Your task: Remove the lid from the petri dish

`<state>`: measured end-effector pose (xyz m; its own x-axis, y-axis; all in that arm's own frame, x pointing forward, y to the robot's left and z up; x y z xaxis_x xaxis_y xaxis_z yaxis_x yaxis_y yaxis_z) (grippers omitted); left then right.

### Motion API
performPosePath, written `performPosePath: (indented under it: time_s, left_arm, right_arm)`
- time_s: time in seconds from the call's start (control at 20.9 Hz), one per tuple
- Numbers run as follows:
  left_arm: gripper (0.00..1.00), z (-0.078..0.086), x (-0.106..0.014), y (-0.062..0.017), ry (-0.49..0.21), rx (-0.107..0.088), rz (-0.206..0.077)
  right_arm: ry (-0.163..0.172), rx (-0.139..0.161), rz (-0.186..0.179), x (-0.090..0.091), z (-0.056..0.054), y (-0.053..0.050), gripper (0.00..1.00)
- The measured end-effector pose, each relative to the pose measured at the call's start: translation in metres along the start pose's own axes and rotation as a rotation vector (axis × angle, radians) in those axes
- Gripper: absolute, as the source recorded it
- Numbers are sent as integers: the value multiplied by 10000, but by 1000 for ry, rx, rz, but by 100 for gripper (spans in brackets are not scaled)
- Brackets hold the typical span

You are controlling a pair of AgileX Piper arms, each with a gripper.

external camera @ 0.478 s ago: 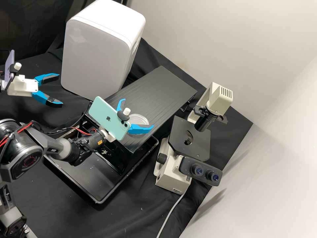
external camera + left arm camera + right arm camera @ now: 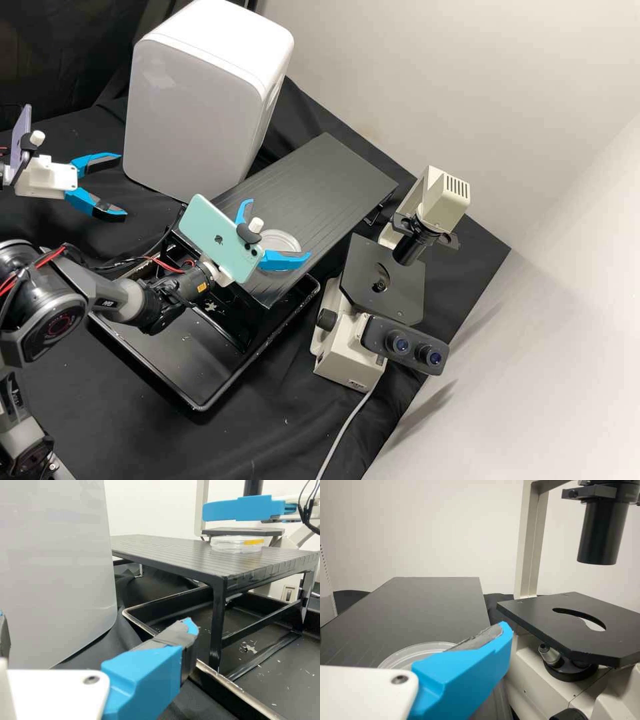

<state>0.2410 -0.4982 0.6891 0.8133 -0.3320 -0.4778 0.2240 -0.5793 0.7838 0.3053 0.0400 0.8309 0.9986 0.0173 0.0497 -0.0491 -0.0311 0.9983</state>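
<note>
Finds the petri dish (image 2: pixel 277 241) on the ribbed black platform (image 2: pixel 320 180), close to the platform's front edge, with the clear lid (image 2: pixel 235 540) on. Finds the right hand (image 2: pixel 279 228) over that same front end, fingers spread wide, one to each side of the dish, clamping nothing; cannot tell whether either finger touches the lid. Judges this straddle as set-up for closing on the lid's rim and lifting straight off, and the raised platform as giving the fingers room to come in from the side. Finds the left hand (image 2: pixel 123 184) well apart from the platform, near the white box (image 2: pixel 200 93), fingers apart and empty, apparently parked clear of the work. Notes a yellow patch (image 2: pixel 254 542) at the dish, with no wording legible. Notes small print on the base of the microscope (image 2: pixel 393 293) beside the platform and on the right arm (image 2: pixel 127 300), too small to read.
</note>
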Motion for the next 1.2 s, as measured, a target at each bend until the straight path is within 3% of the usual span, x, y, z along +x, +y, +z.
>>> performPosePath:
  time_s: [0.33, 0.57, 0.76, 0.86, 1.1, 1.2]
  left_arm:
    - [100, 0, 0, 0, 0, 0, 0]
    - [100, 0, 0, 0, 0, 0, 0]
    - [100, 0, 0, 0, 0, 0, 0]
    - [100, 0, 0, 0, 0, 0, 0]
    - [100, 0, 0, 0, 0, 0, 0]
    - [100, 0, 0, 0, 0, 0, 0]
  right_arm:
    - [-30, 11, 42, -129, 155, 59, 100]
    - [-57, 10, 28, -158, 263, -13, 100]
    - [-83, 10, -5, -128, 348, -118, 100]
    - [-82, 4, -22, -121, 348, -168, 100]
    - [-66, 10, -18, -73, 309, -213, 100]
    - [-61, -11, -24, -60, 298, -229, 100]
